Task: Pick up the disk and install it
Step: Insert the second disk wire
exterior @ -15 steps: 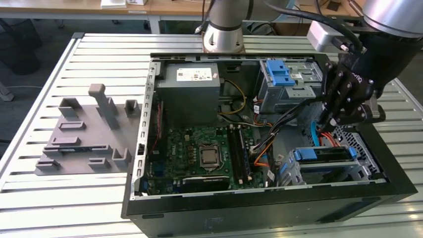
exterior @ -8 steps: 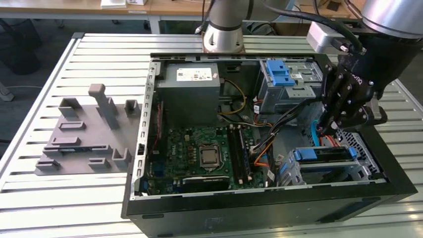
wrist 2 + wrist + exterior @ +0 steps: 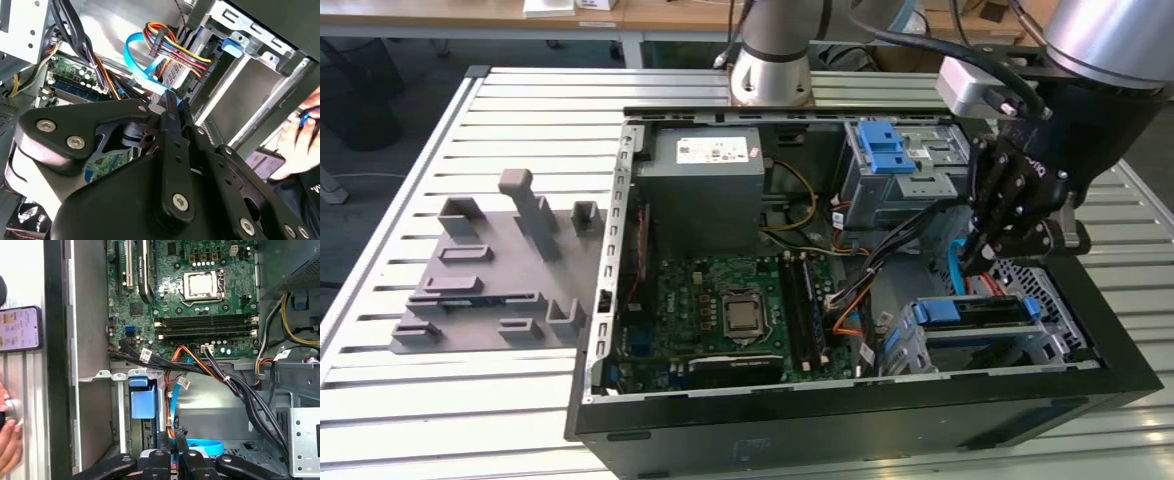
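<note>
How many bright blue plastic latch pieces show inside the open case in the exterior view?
3: one blue latch on the upper drive cage at the back, two blue latches on the lower cage below the gripper. Cables may hide others.

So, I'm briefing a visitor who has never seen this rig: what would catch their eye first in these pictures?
The open computer case on the slatted table, its green motherboard bare at the centre. Next, the black gripper reaching in at the exterior view's right, above the drive cage and the disk with its blue rails. Bright blue and orange cables run beside it.
</note>
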Robot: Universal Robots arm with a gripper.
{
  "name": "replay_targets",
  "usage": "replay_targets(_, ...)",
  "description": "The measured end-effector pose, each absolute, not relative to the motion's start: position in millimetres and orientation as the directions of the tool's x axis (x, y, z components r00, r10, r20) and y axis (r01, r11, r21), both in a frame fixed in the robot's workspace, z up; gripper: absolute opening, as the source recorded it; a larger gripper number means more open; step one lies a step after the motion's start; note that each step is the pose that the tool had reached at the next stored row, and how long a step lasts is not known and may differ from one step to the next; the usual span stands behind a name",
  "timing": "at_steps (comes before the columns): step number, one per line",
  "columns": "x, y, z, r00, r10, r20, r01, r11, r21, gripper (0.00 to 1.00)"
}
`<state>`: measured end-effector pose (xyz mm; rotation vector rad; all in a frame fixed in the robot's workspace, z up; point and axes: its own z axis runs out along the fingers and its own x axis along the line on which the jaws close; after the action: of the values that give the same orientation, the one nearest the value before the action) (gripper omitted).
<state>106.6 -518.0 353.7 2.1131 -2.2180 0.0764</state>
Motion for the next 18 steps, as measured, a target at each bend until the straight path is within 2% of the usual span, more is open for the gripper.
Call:
replay_targets(8, 103.2, -519.1, 352.3, -0.049, -0.996, 0.075, -0.999, 0.048, -0.015, 0.16)
replay_targets(10, 103.0, -520.7, 351.7, -0.049, -0.997, 0.053, -0.999, 0.049, -0.014, 0.16)
replay_targets(13, 103.0, -522.5, 351.5, -0.049, -0.999, 0.0, -0.999, 0.049, -0.012, 0.16)
replay_targets(18, 103.0, -524.1, 351.2, -0.048, -0.999, -0.008, -0.999, 0.048, -0.013, 0.16)
